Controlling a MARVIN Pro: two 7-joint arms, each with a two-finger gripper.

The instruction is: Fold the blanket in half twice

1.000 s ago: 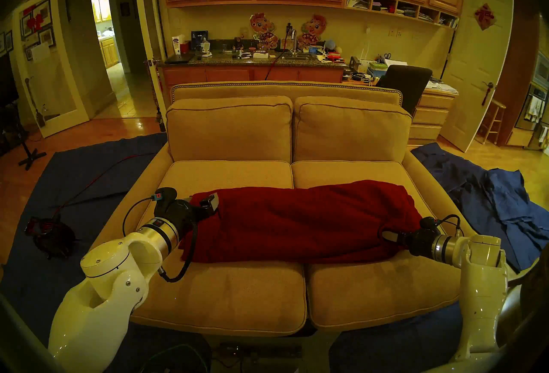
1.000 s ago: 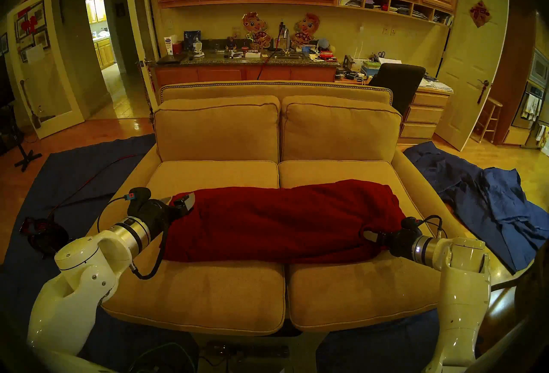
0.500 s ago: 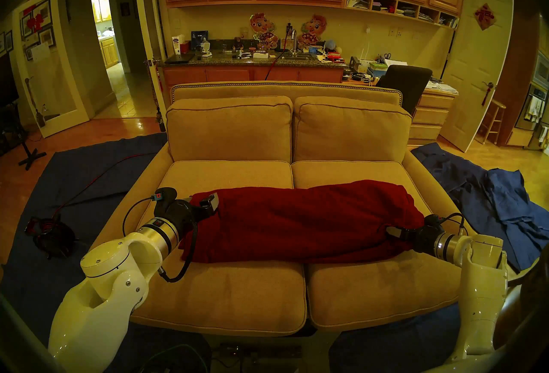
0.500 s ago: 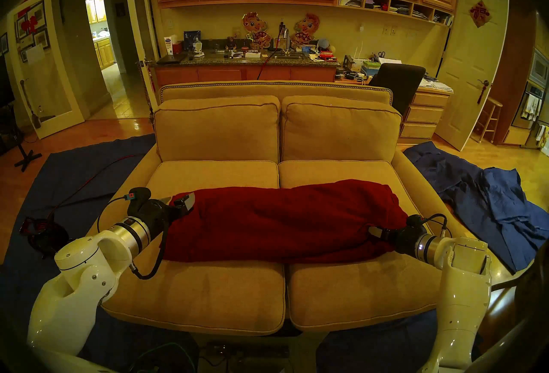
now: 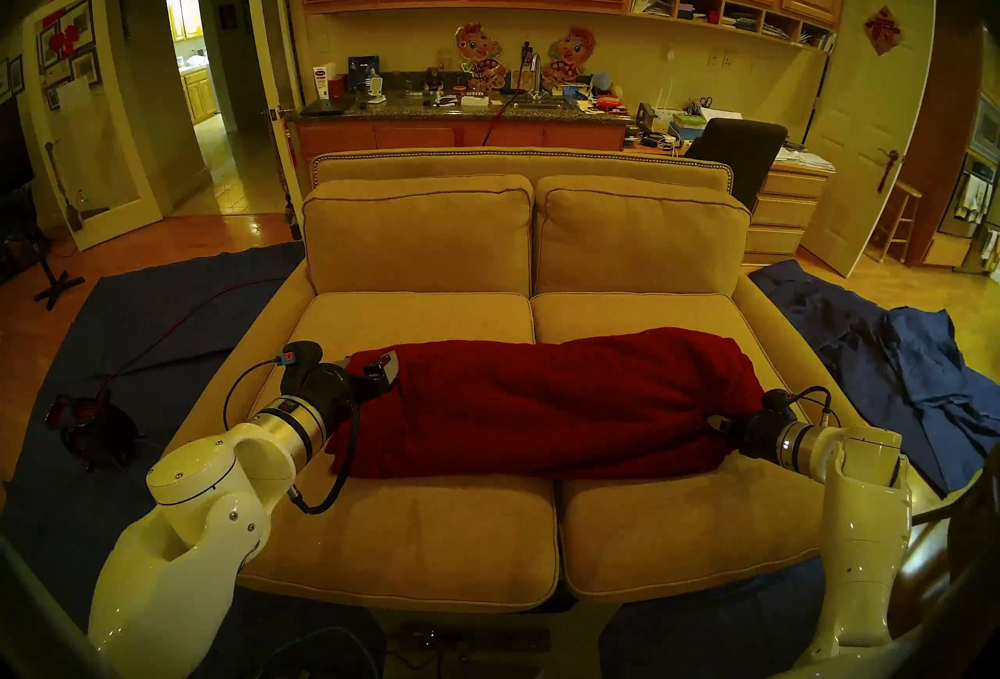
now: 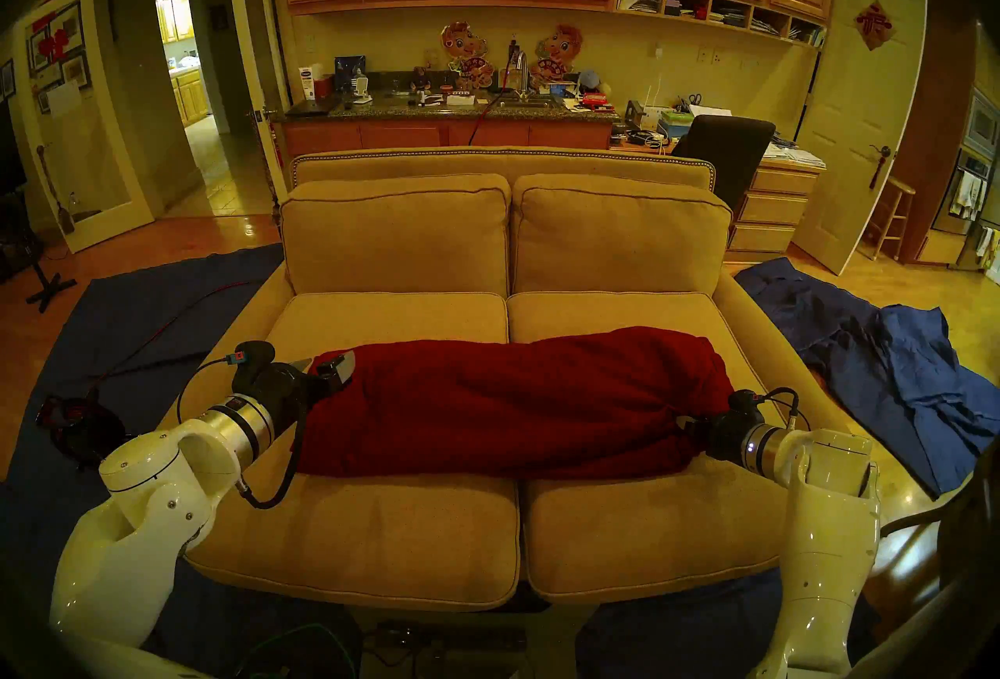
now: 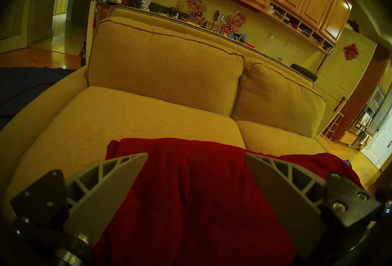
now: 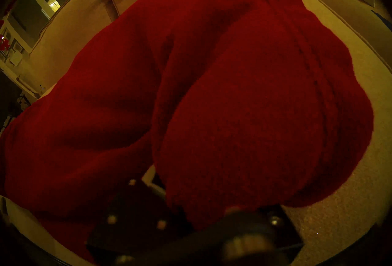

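The dark red blanket (image 5: 541,407) lies as a long thick band across both seat cushions of the tan sofa (image 5: 411,526). My left gripper (image 5: 368,368) rests over the band's left end. Its grey fingers (image 7: 118,178) are spread open above the plush blanket (image 7: 197,195) and hold nothing. My right gripper (image 5: 717,424) is at the right end, near the front edge, shut on a bunch of fabric. In the right wrist view the blanket (image 8: 191,89) bulges over the fingers and hides them.
Back cushions (image 5: 422,239) rise behind the seat. Dark blue cloths lie on the floor to the left (image 5: 135,315) and right (image 5: 893,364) of the sofa. A red cable with a dark bundle (image 5: 92,423) sits on the left cloth. A cluttered counter (image 5: 460,109) stands behind the sofa.
My right gripper has closed on the blanket's right end, gathering the fabric, and shifted slightly. The left arm and gripper have not moved.
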